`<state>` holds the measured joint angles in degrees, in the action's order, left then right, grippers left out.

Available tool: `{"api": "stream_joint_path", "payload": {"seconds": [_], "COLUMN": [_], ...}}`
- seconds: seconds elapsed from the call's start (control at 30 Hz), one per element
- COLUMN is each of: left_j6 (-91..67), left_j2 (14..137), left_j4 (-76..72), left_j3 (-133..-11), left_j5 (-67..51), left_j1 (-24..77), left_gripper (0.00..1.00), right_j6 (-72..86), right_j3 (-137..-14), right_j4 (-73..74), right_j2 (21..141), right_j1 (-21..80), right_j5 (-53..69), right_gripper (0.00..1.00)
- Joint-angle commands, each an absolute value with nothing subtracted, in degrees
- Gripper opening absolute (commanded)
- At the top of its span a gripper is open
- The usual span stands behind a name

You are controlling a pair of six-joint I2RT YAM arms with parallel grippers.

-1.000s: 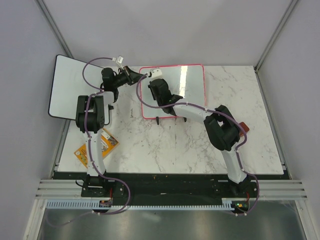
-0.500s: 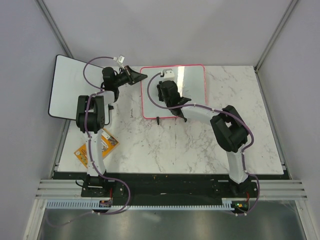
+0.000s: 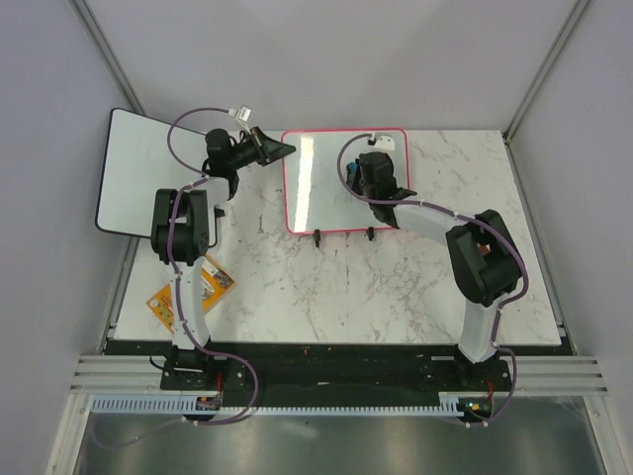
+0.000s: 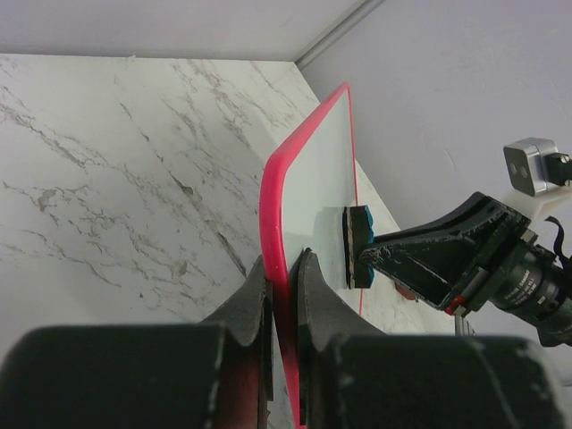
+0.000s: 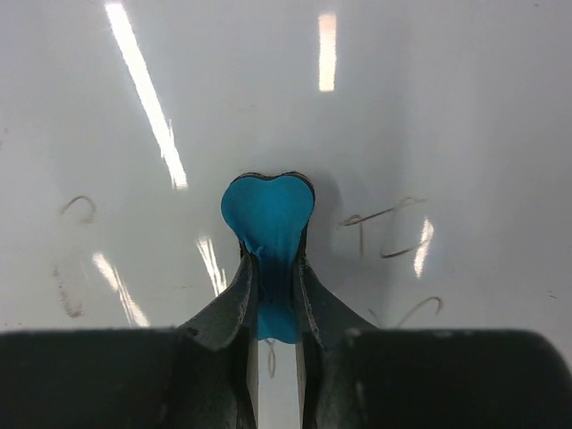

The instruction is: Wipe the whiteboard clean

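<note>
Pinching the pink-red rim of the whiteboard [image 4: 326, 170], the left gripper [image 4: 284, 268] has its fingers pressed together on that edge. The right gripper [image 5: 273, 268] clamps a blue eraser [image 5: 268, 210], its pad against the board face directly ahead. Faint scribbles [image 5: 389, 234] lie to either side.

The whiteboard [image 3: 321, 188] is glossy and smooth — the table [image 3: 396, 287] marble-veined, the blue eraser [image 5: 268, 214] soft, matt.
</note>
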<state>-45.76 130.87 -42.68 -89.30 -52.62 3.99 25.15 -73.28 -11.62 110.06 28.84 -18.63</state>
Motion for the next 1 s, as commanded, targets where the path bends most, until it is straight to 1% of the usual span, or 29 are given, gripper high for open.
{"api": "stream_joint_path", "payload": {"seconds": [0.0,0.3,0.53,0.6,0.73,0.97], "left_j6": [-29.88,-28.48,-27.25,-27.25,-27.42,-27.60], "left_j2": [129.81,129.64,129.90,130.25,130.69,130.96], "left_j4": [-42.28,-40.96,-39.64,-39.64,-39.64,-39.81], "left_j3": [-89.47,-88.60,-88.50,-88.68,-88.86,-89.21], "left_j5": [-55.63,-54.76,-54.23,-54.32,-54.49,-54.84], "left_j1": [3.60,3.52,3.43,3.43,3.43,3.43], "left_gripper": [0.02,0.02,0.02,0.02,0.02,0.02], "right_j6": [24.43,26.36,23.92,22.77,19.34,16.70], "right_j3": [-68.90,-66.53,-67.23,-67.15,-67.50,-71.27], "right_j4": [8.61,8.79,8.44,8.09,6.59,5.27], "right_j2": [115.49,112.50,113.99,113.91,113.73,113.99], "right_j1": [20.22,17.93,18.19,19.15,24.41,31.72], "right_j5": [-32.25,-31.02,-27.69,-27.42,-27.51,-22.77], "right_gripper": [0.00,0.00,0.00,0.00,0.00,0.00]}}
